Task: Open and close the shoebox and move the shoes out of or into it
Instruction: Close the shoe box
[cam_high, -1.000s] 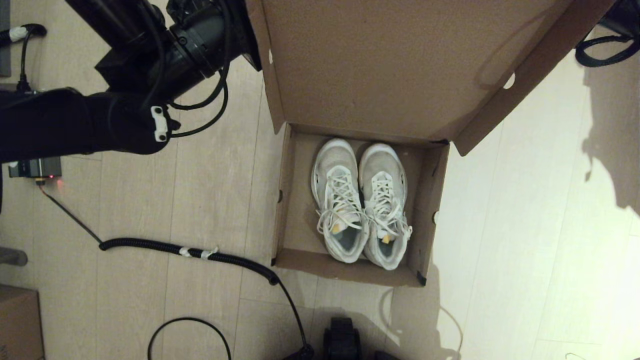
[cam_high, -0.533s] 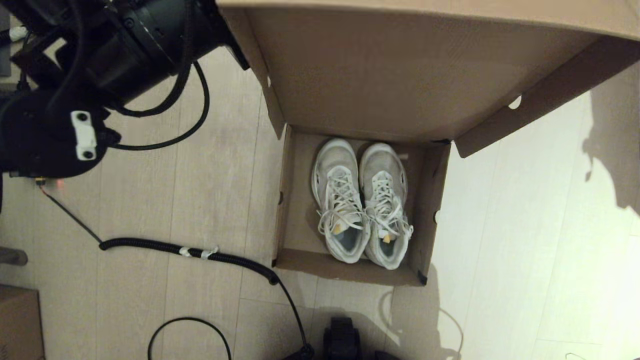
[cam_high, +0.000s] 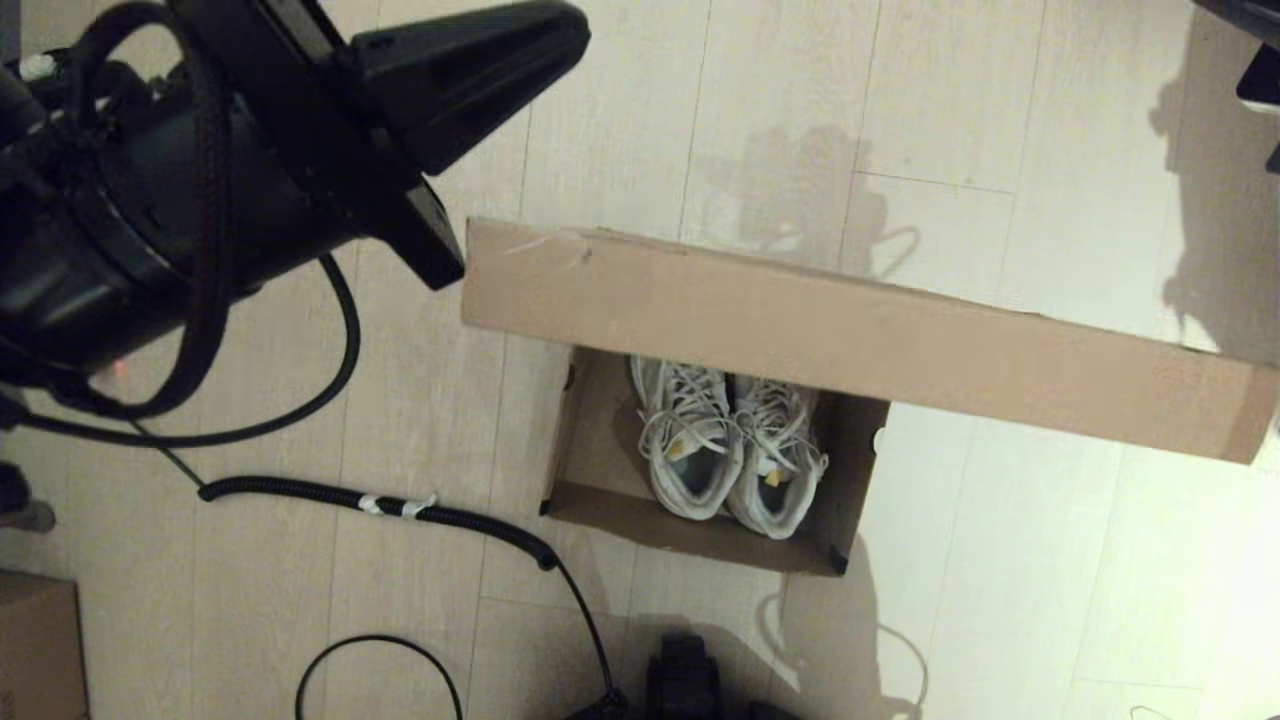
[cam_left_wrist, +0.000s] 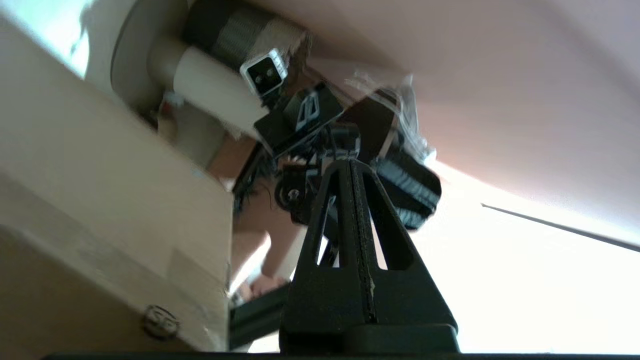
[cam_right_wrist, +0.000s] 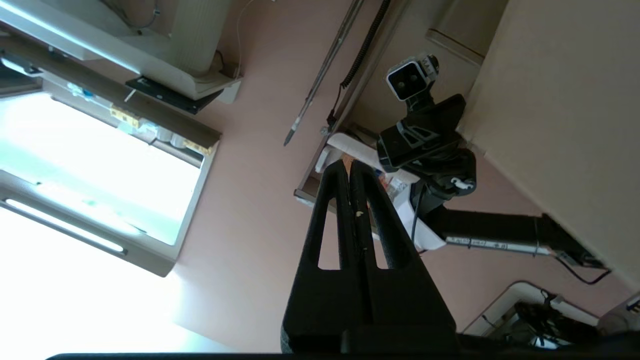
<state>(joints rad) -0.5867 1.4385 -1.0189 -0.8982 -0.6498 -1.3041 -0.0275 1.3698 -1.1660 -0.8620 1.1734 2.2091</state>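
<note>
Shoebox (cam_high: 700, 520) lid (cam_high: 860, 340) hides toes of 2 shoes (cam_high: 730, 455); left claw (cam_high: 575, 25) at 10 o'clock, pinched empty; right claw (cam_right_wrist: 348, 167) pinched empty too.

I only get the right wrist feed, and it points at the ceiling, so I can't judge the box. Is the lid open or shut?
Observer: Half shut. In the head view the lid hangs over the toes of the shoes; only their heels and laces show inside the shoebox.
Operator: Where is the left gripper?
Observer: The left gripper is raised by the lid's left end. I cannot tell if anything touches the lid.
Operator: Is it holding anything?
Observer: No. The left wrist view shows its fingers pressed together with nothing between them.
</note>
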